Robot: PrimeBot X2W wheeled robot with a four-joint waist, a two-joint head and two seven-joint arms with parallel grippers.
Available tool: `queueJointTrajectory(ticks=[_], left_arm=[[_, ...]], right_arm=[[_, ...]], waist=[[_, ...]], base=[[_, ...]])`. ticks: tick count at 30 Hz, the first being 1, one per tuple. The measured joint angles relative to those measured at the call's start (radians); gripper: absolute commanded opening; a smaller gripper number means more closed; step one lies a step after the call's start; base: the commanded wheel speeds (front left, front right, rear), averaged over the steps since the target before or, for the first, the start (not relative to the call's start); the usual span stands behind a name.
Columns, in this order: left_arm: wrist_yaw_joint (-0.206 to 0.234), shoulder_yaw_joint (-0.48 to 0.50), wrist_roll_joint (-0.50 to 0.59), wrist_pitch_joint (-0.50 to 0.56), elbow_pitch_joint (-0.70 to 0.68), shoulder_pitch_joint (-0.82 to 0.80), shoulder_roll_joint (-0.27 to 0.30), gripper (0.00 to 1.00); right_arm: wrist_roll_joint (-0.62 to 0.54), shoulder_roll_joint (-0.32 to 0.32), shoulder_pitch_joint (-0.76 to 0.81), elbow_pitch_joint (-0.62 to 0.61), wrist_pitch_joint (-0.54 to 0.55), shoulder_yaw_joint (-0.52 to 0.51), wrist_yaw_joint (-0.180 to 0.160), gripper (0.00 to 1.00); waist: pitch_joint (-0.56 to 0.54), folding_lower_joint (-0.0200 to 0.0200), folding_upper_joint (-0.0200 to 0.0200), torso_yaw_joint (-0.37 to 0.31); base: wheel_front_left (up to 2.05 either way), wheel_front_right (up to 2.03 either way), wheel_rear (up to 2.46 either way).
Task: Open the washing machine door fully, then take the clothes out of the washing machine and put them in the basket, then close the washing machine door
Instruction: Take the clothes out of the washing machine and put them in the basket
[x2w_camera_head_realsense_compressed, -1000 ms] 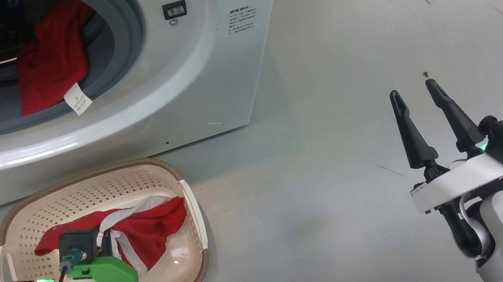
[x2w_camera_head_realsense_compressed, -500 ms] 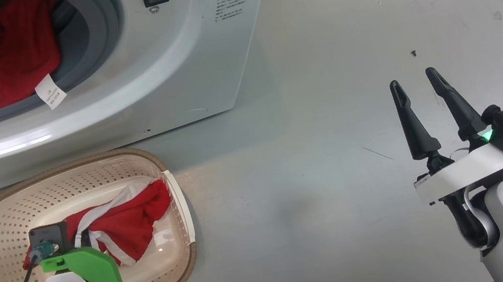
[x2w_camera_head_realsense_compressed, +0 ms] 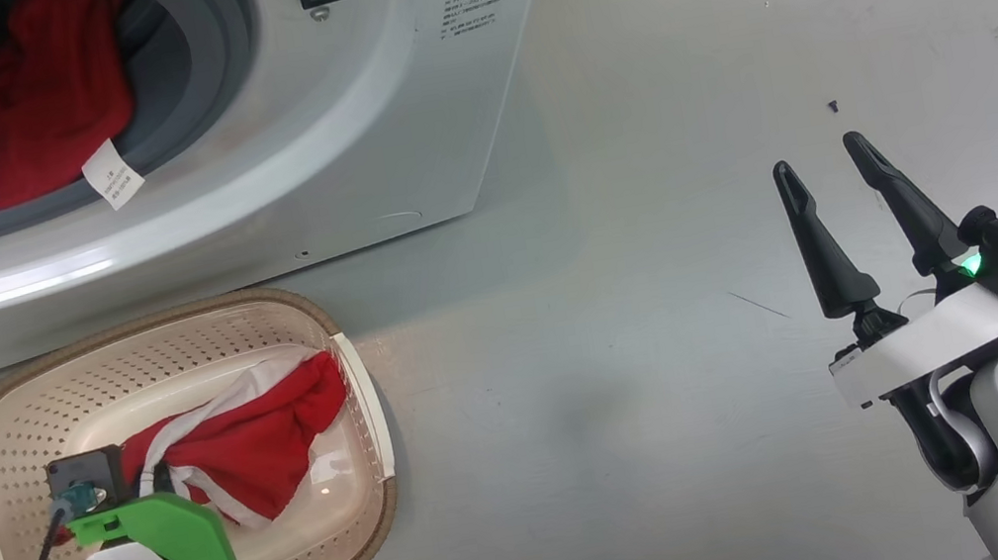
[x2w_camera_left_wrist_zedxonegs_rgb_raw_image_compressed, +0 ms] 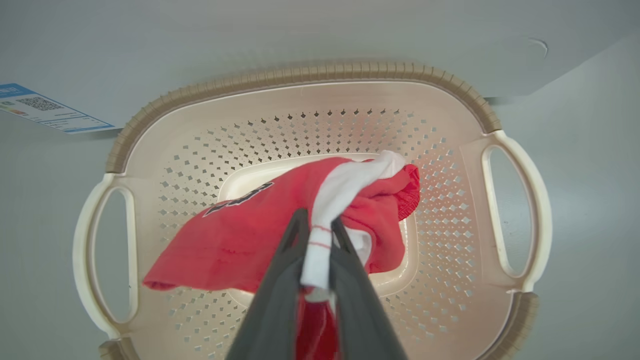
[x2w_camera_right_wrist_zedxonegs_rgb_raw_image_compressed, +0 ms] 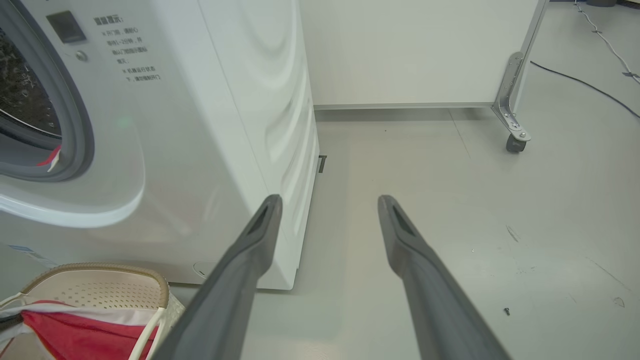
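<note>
The white washing machine stands at the upper left, its door out of view. A red garment with a white tag hangs from the drum over the grey gasket. Below it on the floor is the cream basket. A red jersey with white trim hangs into it. My left gripper is shut on that white trim, above the basket's middle. In the head view its green wrist mount hides the fingers. My right gripper stands open over bare floor, holding nothing.
Grey floor spreads to the right of the machine. A small dark screw lies beyond the right fingers. Behind stands a white panel on a caster, with a black cable on the floor. A blue sticker marks the machine's front.
The head camera has shifted, so the machine and basket sit further left and higher in view. The left gripper keeps hold of the jersey over the basket. The right gripper stays open.
</note>
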Motion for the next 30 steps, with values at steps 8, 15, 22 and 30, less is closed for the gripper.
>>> queueJointTrajectory(ticks=[8, 15, 22, 30], left_arm=[[-0.001, -0.005, -0.002, -0.032, 0.049, -0.027, -0.009, 1.00], [-0.008, -0.010, -0.001, -0.067, 0.081, -0.044, -0.009, 1.00], [-0.024, -0.025, -0.001, -0.126, 0.099, -0.049, -0.013, 1.00], [-0.046, -0.044, 0.003, -0.193, 0.099, -0.053, -0.027, 1.00]], right_arm=[[0.000, 0.001, -0.001, 0.002, 0.000, 0.003, 0.000, 1.00], [0.000, 0.008, -0.005, 0.011, 0.000, 0.003, 0.000, 1.00], [0.000, 0.017, -0.006, 0.025, 0.000, -0.007, 0.000, 1.00], [0.000, 0.023, -0.003, 0.040, 0.000, -0.032, 0.000, 1.00]], waist=[[-0.005, 0.0000, 0.0000, 0.009], [-0.013, 0.0000, 0.0000, 0.013], [-0.049, 0.0000, 0.0000, 0.020], [-0.109, 0.0000, 0.0000, 0.040]], base=[[0.00, 0.00, 0.00], [0.00, 0.00, 0.00], [0.00, 0.00, 0.00], [0.00, 0.00, 0.00]])
